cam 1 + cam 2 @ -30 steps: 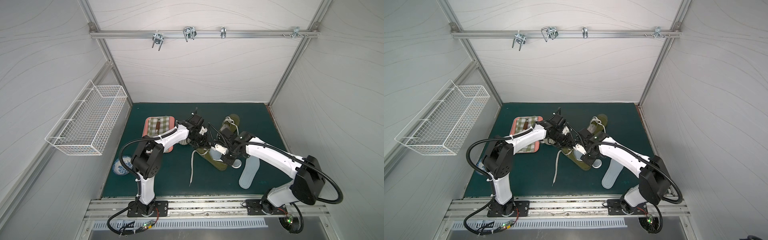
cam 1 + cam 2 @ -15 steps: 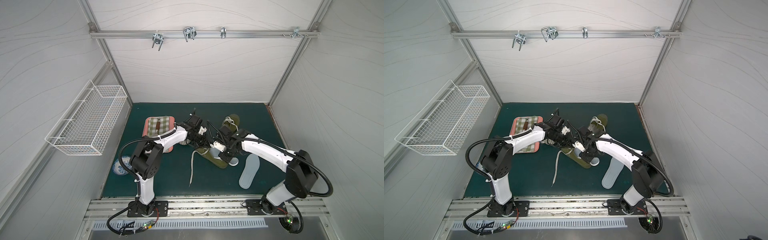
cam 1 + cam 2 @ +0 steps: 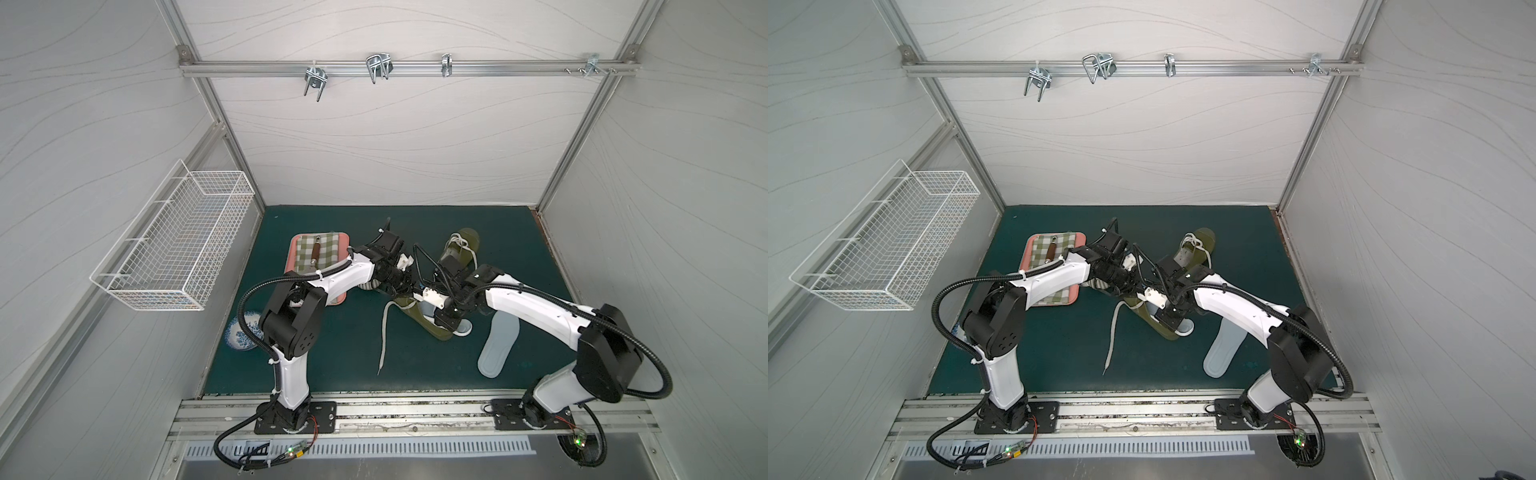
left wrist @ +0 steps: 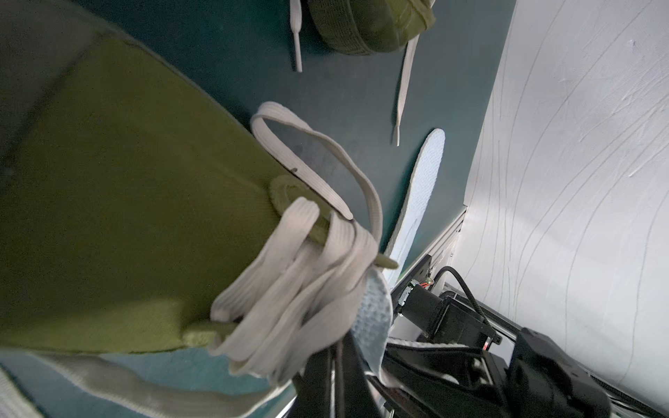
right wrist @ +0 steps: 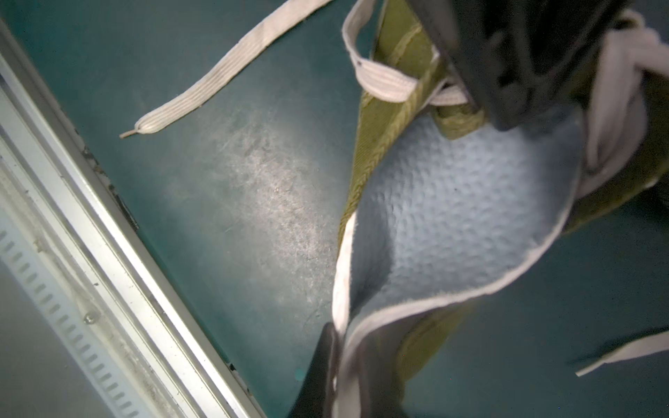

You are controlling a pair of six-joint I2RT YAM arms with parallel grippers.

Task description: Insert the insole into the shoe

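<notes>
Left tool (image 4: 338, 358), shut on the shoe's (image 4: 126, 199) laces (image 4: 297, 282), may slip. Right tool (image 5: 344, 372) pinches the bowed insole (image 5: 452, 217); pushing could crumple it.

White walls (image 3: 395, 137), dark green floor mat (image 3: 332, 353), aluminium rail (image 3: 519, 66) with hooks (image 3: 377, 68), wire basket (image 3: 178, 249) on side wall

right arm (image 3: 536, 307): elbow pulled in toward centre | right gripper (image 3: 448, 323): crept along the shoe (image 3: 438, 334), then eased back, looks like, tiny move
</notes>
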